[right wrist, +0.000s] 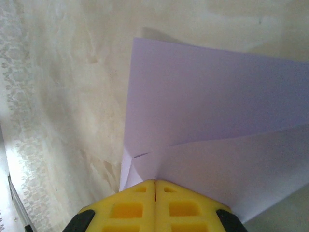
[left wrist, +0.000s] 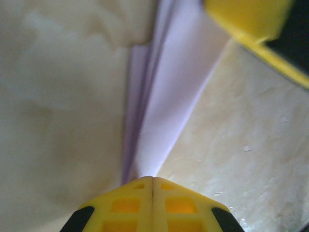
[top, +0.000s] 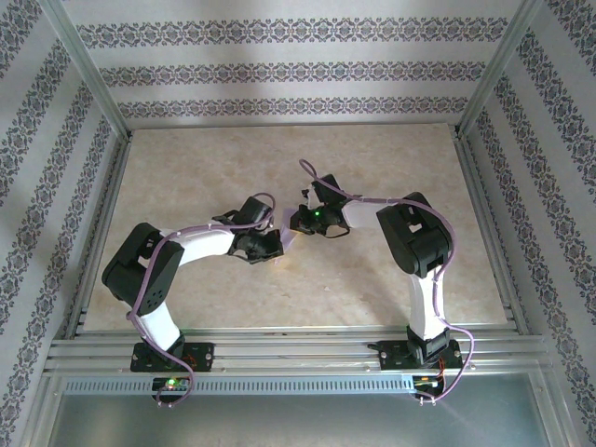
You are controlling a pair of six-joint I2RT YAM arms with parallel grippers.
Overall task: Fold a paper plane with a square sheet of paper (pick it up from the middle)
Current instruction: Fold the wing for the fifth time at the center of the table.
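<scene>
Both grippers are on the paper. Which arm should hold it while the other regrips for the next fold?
Probably the left. The left gripper is shut where the folded layers of the paper converge, pinning them together, while the right gripper pinches a broad flap's edge.

We look from the top view down on the table point(top: 391, 279), from above and behind, facing the back wall point(top: 298, 70). It is far enough to take in the left arm point(top: 154, 270), the right arm point(top: 419, 247) and the whole table.

The left wrist view looks along the left gripper point(left wrist: 153, 180) from very near, towards the paper point(left wrist: 178, 96) and the table surface. The right wrist view sits the same way behind the right gripper point(right wrist: 155, 182), also very near.

All three views share the paper at the middle of the table. The left wrist view also catches a part of the right gripper at its top right.
</scene>
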